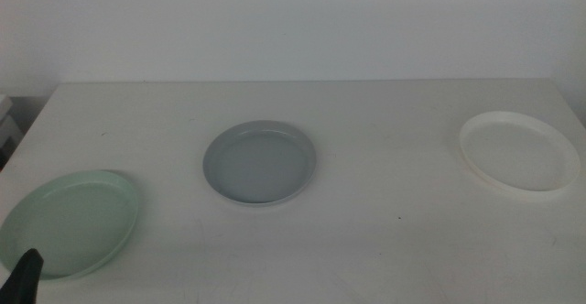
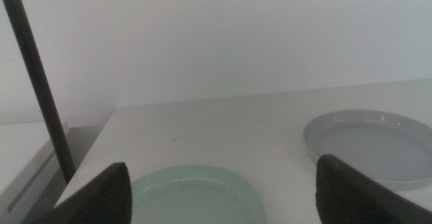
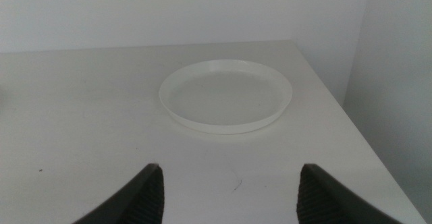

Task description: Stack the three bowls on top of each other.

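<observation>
Bowls lie in a loose row across the white desk (image 1: 366,130), none stacked yet and all well apart. At the left, close to the desk's near left corner, sits the mint green bowl (image 1: 71,222). The left pincer (image 2: 226,190) hangs just short of it, jaws spread wide with nothing between them; in the middle view only a dark jaw tip shows at the bottom edge, overlapping that bowl's near rim. The left wrist view shows the green bowl between the jaws and a dark pole (image 2: 37,82) standing off the desk's edge.

In the middle of the desk rests the grey-blue bowl (image 1: 260,163), empty and upright. Far to the right, near the desk's right edge, lies the white bowl (image 1: 518,155). The right pincer (image 3: 226,190) is out of the middle view; its own camera shows its jaws part open and empty, facing the white bowl from a little way off.

The risks, as I judge them, come from the bowls' shape and places. Low rims give a jaw little to bite, so a shallow grip could let a bowl tip or slide out when lifted. A jaw that lands on a rim instead of astride it could push the green or white bowl off the nearby desk edge. White on white also makes that rim hard to judge.
</observation>
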{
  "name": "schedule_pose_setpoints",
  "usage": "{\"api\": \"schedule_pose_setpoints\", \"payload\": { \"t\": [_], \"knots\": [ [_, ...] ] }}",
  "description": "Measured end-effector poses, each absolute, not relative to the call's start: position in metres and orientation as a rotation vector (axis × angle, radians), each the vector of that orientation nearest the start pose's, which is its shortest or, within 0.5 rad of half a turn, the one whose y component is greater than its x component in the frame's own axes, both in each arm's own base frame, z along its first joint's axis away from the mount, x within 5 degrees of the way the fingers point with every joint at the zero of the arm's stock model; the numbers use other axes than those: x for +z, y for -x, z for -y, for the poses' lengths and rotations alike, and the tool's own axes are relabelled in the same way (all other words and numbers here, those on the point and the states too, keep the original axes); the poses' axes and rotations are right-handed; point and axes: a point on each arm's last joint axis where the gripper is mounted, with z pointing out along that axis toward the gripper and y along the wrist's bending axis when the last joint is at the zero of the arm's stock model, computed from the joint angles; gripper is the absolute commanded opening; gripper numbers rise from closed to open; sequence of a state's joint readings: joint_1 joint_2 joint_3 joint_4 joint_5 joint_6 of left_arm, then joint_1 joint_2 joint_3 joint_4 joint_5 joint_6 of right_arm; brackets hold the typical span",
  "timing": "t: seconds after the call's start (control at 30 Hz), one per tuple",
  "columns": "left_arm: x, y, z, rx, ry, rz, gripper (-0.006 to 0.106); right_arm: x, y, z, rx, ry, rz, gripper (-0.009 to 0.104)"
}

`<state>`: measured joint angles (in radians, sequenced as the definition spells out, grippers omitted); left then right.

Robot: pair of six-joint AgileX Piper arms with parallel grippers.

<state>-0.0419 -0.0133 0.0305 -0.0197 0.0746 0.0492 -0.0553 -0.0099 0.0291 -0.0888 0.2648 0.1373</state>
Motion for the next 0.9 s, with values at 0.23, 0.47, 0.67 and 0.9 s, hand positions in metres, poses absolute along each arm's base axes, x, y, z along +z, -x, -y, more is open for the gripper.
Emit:
{"api": "schedule_pose_setpoints", "payload": {
  "t": [0.23, 0.47, 0.67, 0.9],
  "knots": [
    [0.22, -0.061, 0.003, -0.037, -0.033, -1.614, 0.105, 0.18, -0.055, 0.005, -0.023, -0.111, -1.763, 0.05],
    [0.296, -0.08, 0.004, -0.04, -0.036, -1.752, 0.105, 0.18, -0.055, 0.005, -0.023, -0.111, -1.763, 0.05],
    [0.364, -0.109, 0.005, -0.041, -0.042, -1.866, 0.105, 0.18, -0.055, 0.005, -0.023, -0.111, -1.763, 0.05],
    [0.414, -0.149, 0.008, -0.042, -0.049, -2.021, 0.105, 0.18, -0.055, 0.005, -0.023, -0.111, -1.763, 0.05]
  ]
}}
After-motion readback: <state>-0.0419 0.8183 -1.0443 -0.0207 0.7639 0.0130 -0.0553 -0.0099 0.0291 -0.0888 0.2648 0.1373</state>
